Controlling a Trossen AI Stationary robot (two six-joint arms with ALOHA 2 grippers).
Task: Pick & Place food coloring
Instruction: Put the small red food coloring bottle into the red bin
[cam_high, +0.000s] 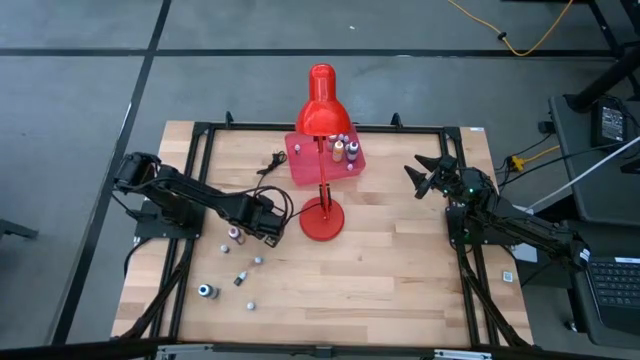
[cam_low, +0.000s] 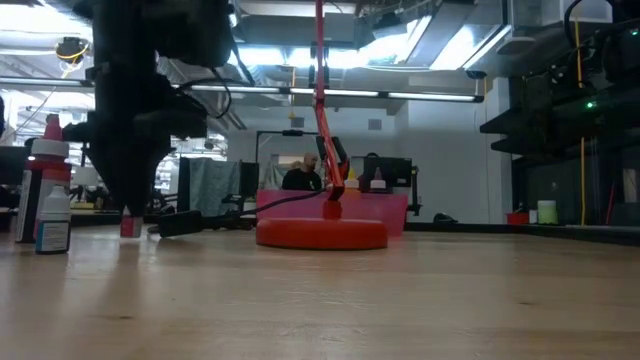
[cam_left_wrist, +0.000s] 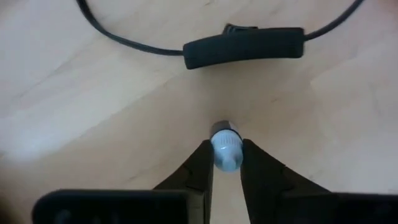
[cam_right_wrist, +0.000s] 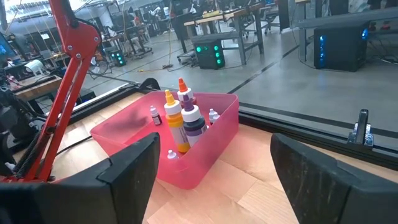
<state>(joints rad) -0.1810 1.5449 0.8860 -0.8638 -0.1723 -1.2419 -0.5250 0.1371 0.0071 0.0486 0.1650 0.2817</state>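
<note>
My left gripper (cam_high: 268, 226) hangs over the table just left of the red lamp's base (cam_high: 322, 221), fingers pointing down around one small pale-capped food coloring bottle (cam_left_wrist: 225, 149). The low view shows that bottle's red body (cam_low: 130, 226) under the gripper (cam_low: 130, 205). Several more small bottles (cam_high: 240, 277) lie or stand loose on the table's near left. Others stand in the pink tray (cam_high: 325, 160) behind the lamp. My right gripper (cam_high: 425, 176) waits open at the table's right, facing the tray (cam_right_wrist: 186, 143). My left gripper pinches the small bottle by its pale cap (cam_left_wrist: 226, 144), one finger (cam_left_wrist: 200, 167) on each side. The fingers come from above, pointing down. The bottle stands upright, and in the low view its bottom (cam_low: 130, 233) appears to be on the table.
The lamp's black cord with its inline switch (cam_left_wrist: 245, 46) lies on the wood just beyond the held bottle. The red lamp stem (cam_low: 322, 100) rises right of the gripper, in front of the tray. Two bottles (cam_low: 48, 200) stand near the low camera. Bare wood lies toward the table's near right (cam_high: 400, 280).
</note>
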